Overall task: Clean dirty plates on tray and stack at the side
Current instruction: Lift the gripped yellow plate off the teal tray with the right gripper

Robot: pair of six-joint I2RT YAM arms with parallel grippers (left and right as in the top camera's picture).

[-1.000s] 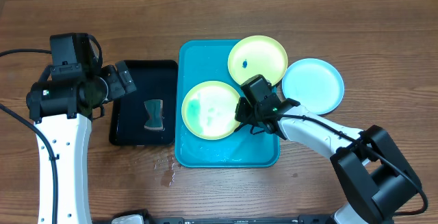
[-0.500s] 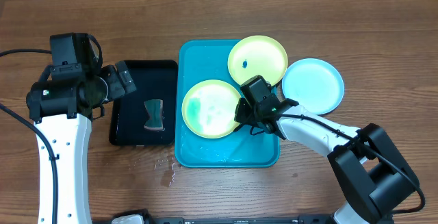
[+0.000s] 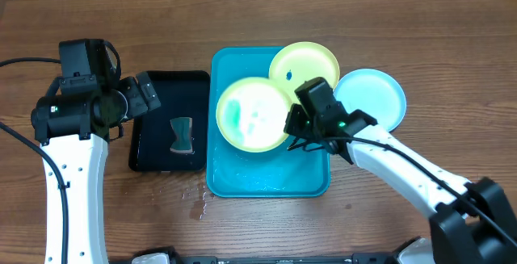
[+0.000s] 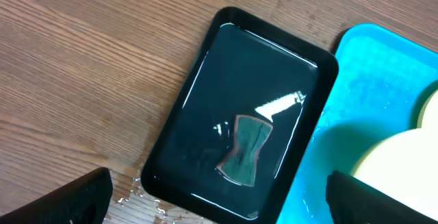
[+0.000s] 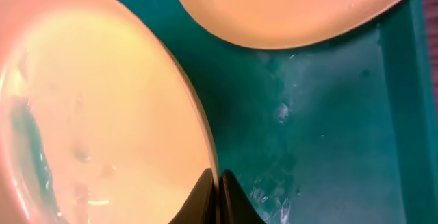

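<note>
The right gripper (image 3: pixel 291 128) pinches the rim of 1 wet yellow-green plate (image 3: pixel 252 115) over the tray (image 3: pixel 266 185); light, stiff, probably slippery, it suits an edge hold. Left of the tray, the left gripper (image 3: pixel 148 94) gapes empty.

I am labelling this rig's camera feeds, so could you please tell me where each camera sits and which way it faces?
Overhead: fixed above the table, looking down on turquoise tray, black tray, three plates; left gripper and right gripper show.
Left wrist: on the left gripper, looking down at the black tray and sponge; open fingers edge the bottom corners.
Right wrist: on the right gripper, close over the held yellow-green plate; shut fingers pinch its rim.
Shared: both wrist views show that plate and the turquoise tray.
</note>
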